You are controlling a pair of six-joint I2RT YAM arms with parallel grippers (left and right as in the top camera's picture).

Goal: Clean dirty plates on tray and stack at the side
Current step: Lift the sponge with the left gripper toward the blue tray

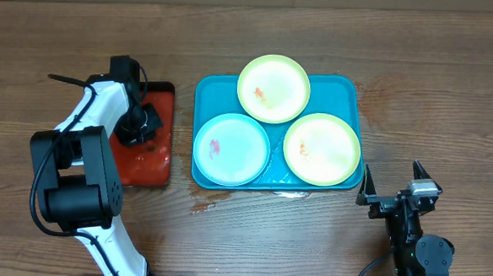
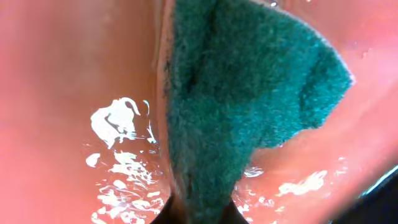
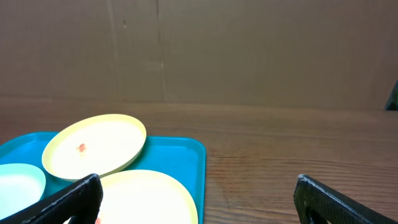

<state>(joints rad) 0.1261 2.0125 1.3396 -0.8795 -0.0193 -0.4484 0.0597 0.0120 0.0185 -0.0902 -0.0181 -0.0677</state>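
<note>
over red tray [image 1: 155, 164], left hand [image 1: 138, 126] pinching green sponge [image 2: 236, 93], right hand [image 1: 391, 173] spread

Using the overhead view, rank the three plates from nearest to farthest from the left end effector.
1. Light blue plate, near-left on the tray, closest to the left end effector, which grips a green sponge.
2. Back yellow-green plate, at the far edge.
3. Right yellow-green plate, on the right side.

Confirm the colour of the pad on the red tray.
Pad is dark green; clearest in left wrist view.
</note>
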